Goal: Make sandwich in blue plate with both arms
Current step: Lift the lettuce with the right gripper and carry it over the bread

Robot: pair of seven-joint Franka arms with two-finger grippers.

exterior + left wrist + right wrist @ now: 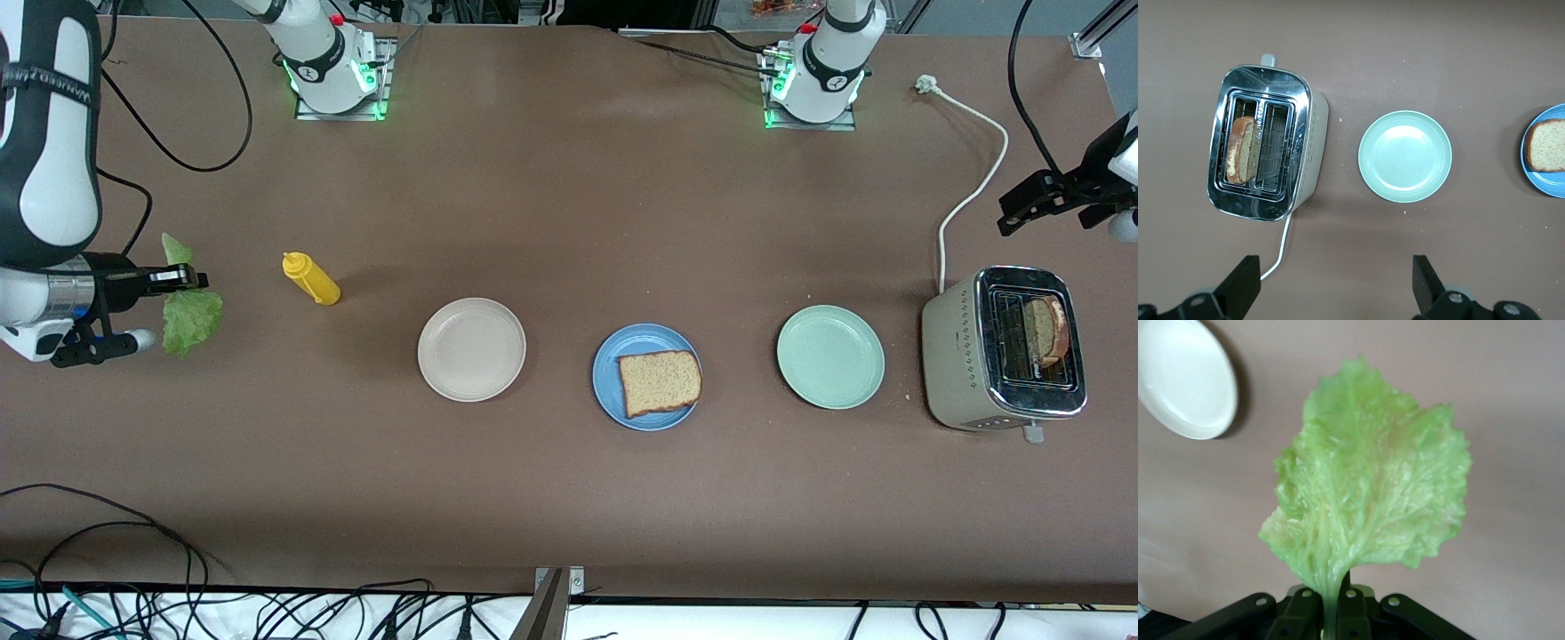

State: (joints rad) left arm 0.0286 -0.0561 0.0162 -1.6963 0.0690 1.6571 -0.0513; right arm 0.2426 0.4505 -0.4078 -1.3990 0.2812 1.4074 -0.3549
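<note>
I read nothing legible on the right arm's sleeve in the front view. My right claw (191, 279) is clenched on the lettuce leaf (189, 318), held above the desk (569, 498) at the right arm's end; its wrist view shows the ruffled, veined leaf (1368, 493) hanging from the claw with the cream plate (1181, 377) below. My left claw (1022, 209) hangs released over the toaster (1265, 143), where its wrist view shows the bread slice clearly. One brown slice (659, 381) lies on the blue plate (609, 391), well apart from both claws.
</note>
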